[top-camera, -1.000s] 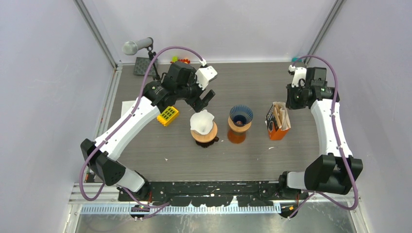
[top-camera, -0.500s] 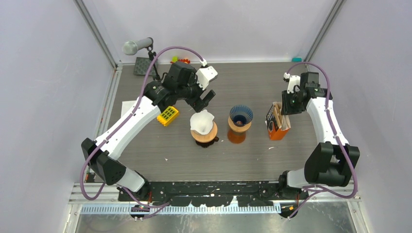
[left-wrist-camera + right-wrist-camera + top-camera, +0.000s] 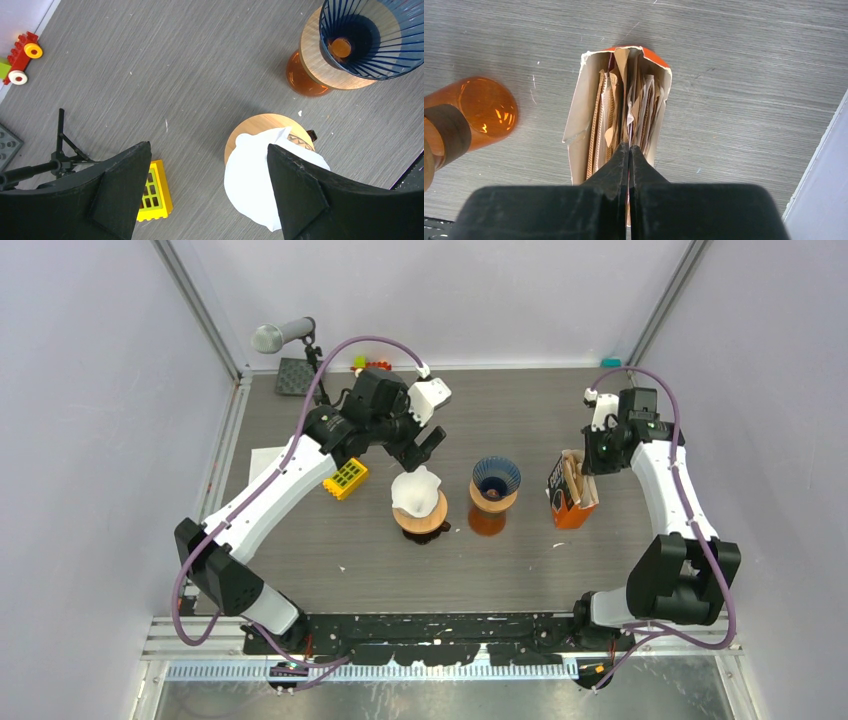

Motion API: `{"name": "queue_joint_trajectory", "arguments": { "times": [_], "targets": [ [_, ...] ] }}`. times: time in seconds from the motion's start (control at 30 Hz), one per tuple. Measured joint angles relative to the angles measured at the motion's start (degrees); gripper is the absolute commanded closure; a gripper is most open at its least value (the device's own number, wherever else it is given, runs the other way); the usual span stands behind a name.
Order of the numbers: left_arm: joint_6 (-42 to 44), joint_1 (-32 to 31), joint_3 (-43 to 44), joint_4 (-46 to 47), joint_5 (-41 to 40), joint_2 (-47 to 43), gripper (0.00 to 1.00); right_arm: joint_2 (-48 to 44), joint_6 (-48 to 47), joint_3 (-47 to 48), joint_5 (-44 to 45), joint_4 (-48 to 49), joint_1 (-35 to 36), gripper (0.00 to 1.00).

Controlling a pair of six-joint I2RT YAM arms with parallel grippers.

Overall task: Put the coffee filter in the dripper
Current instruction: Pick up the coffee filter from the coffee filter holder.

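The counter [image 3: 520, 550] is grey with a fine wood grain. At centre frame the dripper [image 3: 496, 478] is a dark blue cone ribbed with thin radial lines, on a pale wood collar over an amber-orange glass base. Left of it are a white coffee filter [image 3: 415, 490] and a yellow brick [image 3: 345, 478] with a grid pattern, while to the right the filter box [image 3: 572, 490] is orange with a black side and stuffed with tan and brown paper. The arms [image 3: 270, 495] are white and black, with purple cables [image 3: 350, 340].

White filter [image 3: 415, 488] sits on wood stand [image 3: 421, 523], blue dripper [image 3: 497, 477] just R, orange filter box [image 3: 572, 496] further R.
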Motion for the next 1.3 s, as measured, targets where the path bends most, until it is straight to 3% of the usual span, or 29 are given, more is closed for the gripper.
{"name": "queue_joint_trajectory", "arguments": {
  "times": [0.33, 0.63, 1.3],
  "targets": [
    [0.04, 0.00, 0.28, -0.04, 0.00, 0.00, 0.12, -3.67, -0.26, 4.09, 0.55, -2.10, 0.00, 0.97],
    [0.20, 0.00, 0.52, -0.11, 0.42, 0.02, 0.12, -5.53, -1.09, 5.18, 1.01, -3.39, 0.00, 0.68],
    [1.11, 0.00, 0.52, -0.42, 1.09, 0.13, 0.12, -6.91, 0.07, 6.23, 0.83, -4.15, 0.00, 0.67]
  ]
}}
